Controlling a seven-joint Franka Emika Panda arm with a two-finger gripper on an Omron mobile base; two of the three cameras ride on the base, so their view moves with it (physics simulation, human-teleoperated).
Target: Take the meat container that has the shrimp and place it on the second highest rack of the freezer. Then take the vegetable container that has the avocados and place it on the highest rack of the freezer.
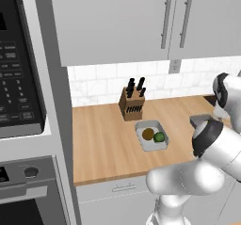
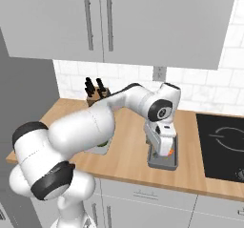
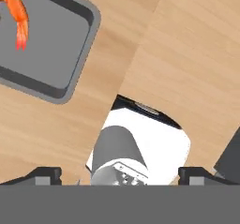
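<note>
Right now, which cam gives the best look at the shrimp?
Hand view: the shrimp is large and sharp, lying in the grey meat container, though cut off by the frame's edge. Right base view shows just an orange sliver behind the open gripper. Left base view: the arm covers that spot.

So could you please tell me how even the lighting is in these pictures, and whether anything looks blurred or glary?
Left base view: flat, even light. Right base view: mild sheen on the arm, faint reflections on the dark cooktop. Hand view: sharp and shadowless, the shrimp crisp in its grey container; the claw stands open.
</note>
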